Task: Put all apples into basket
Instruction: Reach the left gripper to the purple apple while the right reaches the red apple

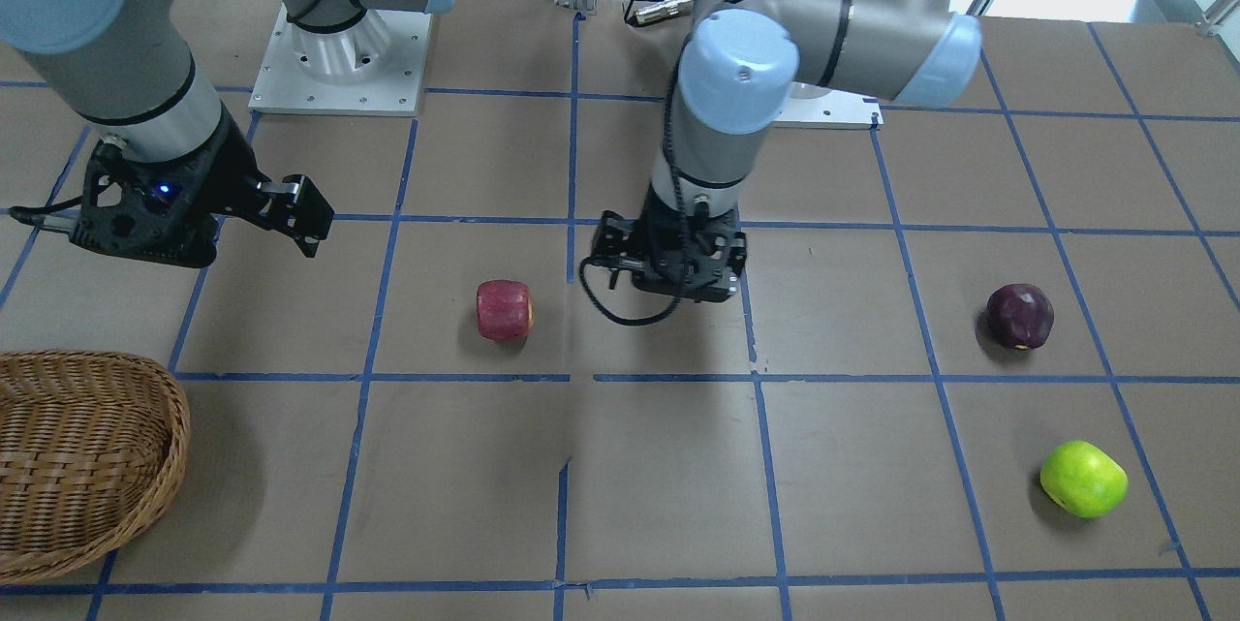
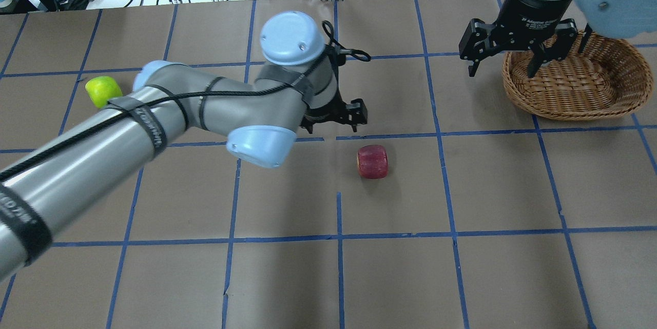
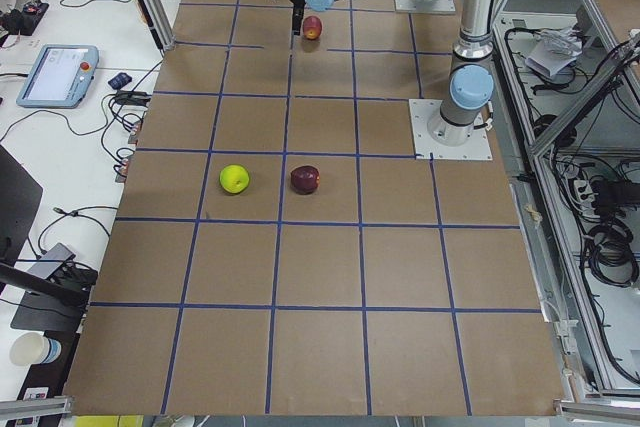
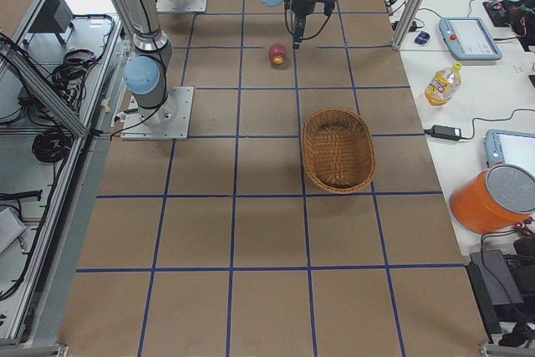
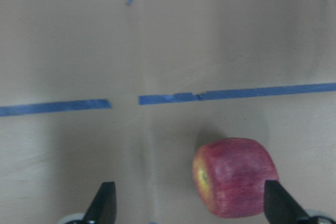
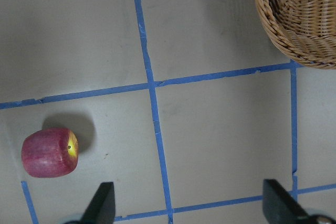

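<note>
I have the red apple with a yellow patch on the brown paper-covered table below my left gripper. In the wrist view it lies between the fingers, nearer the view's right one. The oval woven wicker basket lies ahead of my right gripper, beyond its right-hand finger. The dark maroon apple and bright green apple lie near each other, well apart from all fingers.

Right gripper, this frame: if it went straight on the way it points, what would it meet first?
Probably bare table crossed by blue tape lines. The right gripper points down, open; the red apple and basket lie off to either side. Height is unclear.
</note>
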Controlling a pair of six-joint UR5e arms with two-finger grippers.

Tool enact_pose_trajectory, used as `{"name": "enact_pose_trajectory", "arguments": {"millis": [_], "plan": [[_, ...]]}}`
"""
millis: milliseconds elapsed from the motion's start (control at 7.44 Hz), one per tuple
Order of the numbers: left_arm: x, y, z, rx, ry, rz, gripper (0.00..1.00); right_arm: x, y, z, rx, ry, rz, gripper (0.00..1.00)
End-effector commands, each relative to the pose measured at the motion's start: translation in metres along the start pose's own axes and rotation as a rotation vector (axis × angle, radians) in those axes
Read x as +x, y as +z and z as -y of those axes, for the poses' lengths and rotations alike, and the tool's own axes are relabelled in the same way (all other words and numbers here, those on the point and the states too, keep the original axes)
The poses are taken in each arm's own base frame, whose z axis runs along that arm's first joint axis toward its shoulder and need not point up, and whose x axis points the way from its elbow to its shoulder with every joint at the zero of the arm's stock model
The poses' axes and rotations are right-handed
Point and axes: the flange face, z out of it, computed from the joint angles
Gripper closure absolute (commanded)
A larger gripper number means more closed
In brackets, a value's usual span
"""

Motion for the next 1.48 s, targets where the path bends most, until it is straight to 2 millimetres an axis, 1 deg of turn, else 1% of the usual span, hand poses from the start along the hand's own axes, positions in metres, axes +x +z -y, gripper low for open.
{"name": "enact_pose_trajectory", "arguments": {"millis": [0, 134, 269, 403, 538, 672, 806, 941, 1075, 1210, 1344], "plan": [[-0.140, -0.029, 0.002, -0.047, 0.047, 0.096, 0.00, -0.066, 0.044, 0.012, 0.012, -0.094, -0.005, 0.00], [-0.192, -0.036, 0.000, -0.048, 0.006, 0.118, 0.00, -0.107, 0.066, 0.012, 0.020, -0.132, -0.003, 0.00], [-0.241, -0.034, -0.002, -0.068, -0.032, 0.160, 0.00, -0.139, 0.096, 0.009, -0.037, -0.119, 0.018, 0.00], [-0.301, -0.031, -0.012, -0.098, -0.024, 0.172, 0.00, -0.153, 0.112, 0.004, -0.078, -0.130, 0.044, 0.00], [-0.360, -0.027, -0.026, -0.119, -0.026, 0.157, 0.00, -0.156, 0.126, 0.006, -0.103, -0.116, 0.040, 0.00], [-0.401, -0.015, -0.034, -0.136, 0.052, 0.137, 0.00, -0.161, 0.134, 0.004, -0.117, -0.118, 0.036, 0.00], [-0.426, -0.001, -0.038, -0.136, 0.070, 0.133, 0.00, -0.169, 0.148, 0.003, -0.154, -0.118, 0.071, 0.00], [-0.451, 0.024, -0.044, -0.166, 0.074, 0.100, 0.00, -0.173, 0.162, 0.006, -0.181, -0.117, 0.082, 0.00], [-0.470, 0.042, -0.049, -0.192, 0.073, 0.074, 0.00, -0.177, 0.173, 0.006, -0.200, -0.120, 0.074, 0.00], [-0.473, 0.056, -0.049, -0.209, 0.071, 0.054, 0.00, -0.179, 0.184, 0.007, -0.217, -0.119, 0.070, 0.00], [-0.476, 0.065, -0.049, -0.221, 0.068, 0.040, 0.00, -0.180, 0.195, 0.009, -0.234, -0.114, 0.066, 0.00]]}}
